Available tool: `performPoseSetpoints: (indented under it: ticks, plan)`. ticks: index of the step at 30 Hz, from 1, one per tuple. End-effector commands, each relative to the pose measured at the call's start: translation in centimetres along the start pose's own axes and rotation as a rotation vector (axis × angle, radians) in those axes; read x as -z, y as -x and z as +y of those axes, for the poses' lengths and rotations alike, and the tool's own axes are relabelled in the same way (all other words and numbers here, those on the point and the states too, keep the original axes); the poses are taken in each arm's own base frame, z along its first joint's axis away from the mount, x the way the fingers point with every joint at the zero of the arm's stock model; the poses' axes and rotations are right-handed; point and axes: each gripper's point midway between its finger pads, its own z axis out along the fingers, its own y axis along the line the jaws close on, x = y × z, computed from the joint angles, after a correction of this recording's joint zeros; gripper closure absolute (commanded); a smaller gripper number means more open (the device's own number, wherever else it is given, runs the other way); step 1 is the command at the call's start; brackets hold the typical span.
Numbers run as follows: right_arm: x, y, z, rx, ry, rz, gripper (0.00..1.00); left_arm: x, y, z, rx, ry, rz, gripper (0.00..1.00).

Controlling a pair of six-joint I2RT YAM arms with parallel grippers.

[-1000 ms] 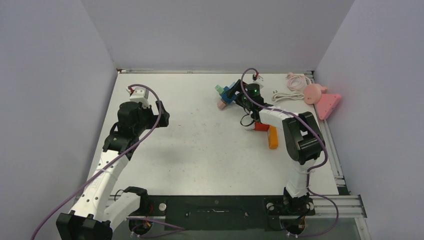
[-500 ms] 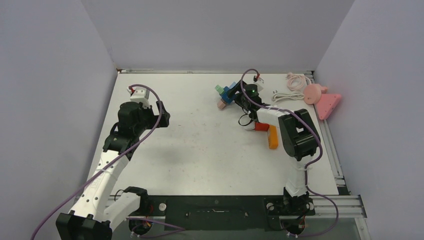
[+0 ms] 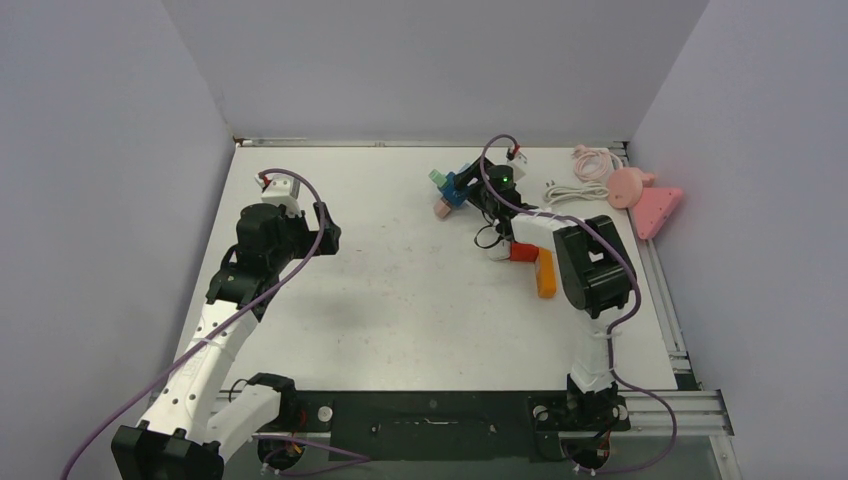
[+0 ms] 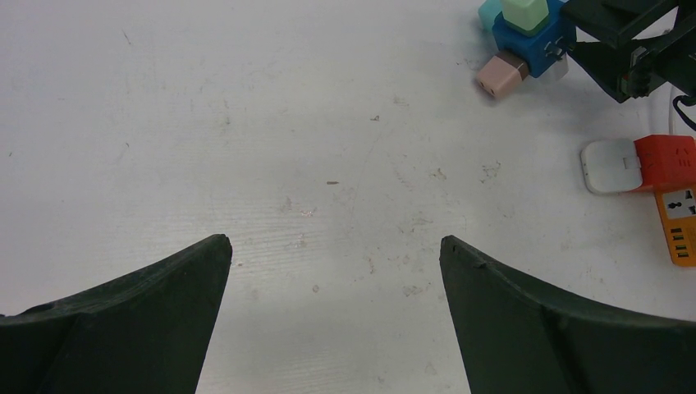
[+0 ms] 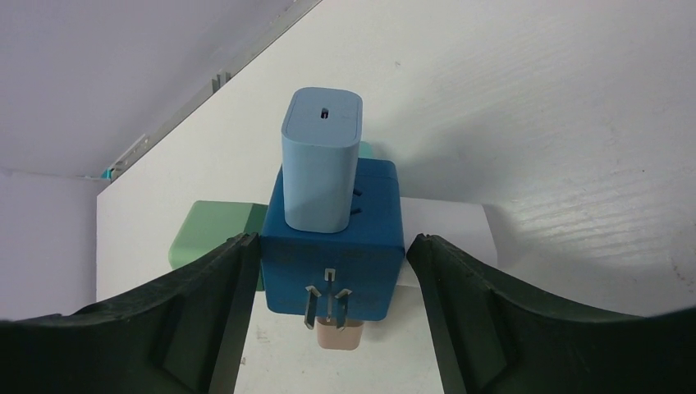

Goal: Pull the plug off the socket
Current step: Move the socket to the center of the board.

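Note:
A dark blue cube socket (image 5: 328, 246) lies at the back of the table, also seen from above (image 3: 458, 186). Plugs stick out of it: a light blue one (image 5: 322, 160) on top, a green one (image 5: 213, 234) to the left, a pink one (image 5: 339, 336) below and a white one (image 5: 447, 226) to the right. My right gripper (image 5: 331, 240) straddles the cube. Its left finger lies against the cube's side, and a thin gap shows at the right finger. My left gripper (image 4: 335, 246) hangs wide open over bare table, far from the socket (image 4: 533, 41).
An orange power strip (image 3: 545, 273) with a red plug (image 3: 522, 252) and a white adapter (image 4: 607, 164) lies just in front of the right arm. A coiled white cable (image 3: 575, 190) and pink objects (image 3: 645, 200) sit at the back right edge.
The right gripper's jaws have narrowed around the blue cube socket, and the right arm's elbow has shifted slightly left. The left arm has not moved.

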Motion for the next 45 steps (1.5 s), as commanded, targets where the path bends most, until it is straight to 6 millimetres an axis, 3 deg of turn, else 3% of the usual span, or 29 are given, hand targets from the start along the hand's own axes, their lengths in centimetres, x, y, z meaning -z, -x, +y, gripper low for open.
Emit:
performPoseSetpoints:
  ticks: [1, 20, 23, 28, 33, 38, 45]
  plan:
    - [-0.7, 1.2, 1.9, -0.016, 0.035, -0.058, 0.31, 0.2, 1.2, -0.5, -0.013, -0.019, -0.040, 0.04]
    - [-1.9, -0.1, 1.1, 0.058, -0.029, -0.029, 0.31, 0.2, 1.2, -0.5, -0.013, -0.019, -0.041, 0.04]
    - [-2.2, -0.2, 1.5, 0.063, -0.003, -0.025, 0.38, 0.2, 1.2, -0.5, -0.013, -0.019, -0.042, 0.04]
    - [-1.9, 0.1, 2.5, 0.061, 0.037, -0.026, 0.66, 0.2, 1.2, -0.5, -0.014, -0.019, -0.040, 0.04]
    - [-0.2, 1.1, 4.2, 0.052, 0.094, -0.043, 0.94, 0.1, 1.0, -0.5, -0.012, -0.017, -0.033, 0.04]
    - [2.8, 1.2, 6.4, 0.099, 0.189, -0.009, 0.95, 0.0, 1.1, -1.0, -0.009, -0.047, -0.033, 0.04]
    - [9.2, -0.8, 6.2, 0.236, 0.260, 0.056, 0.95, -0.2, 0.0, -4.5, -0.031, -0.215, -0.002, 0.04]
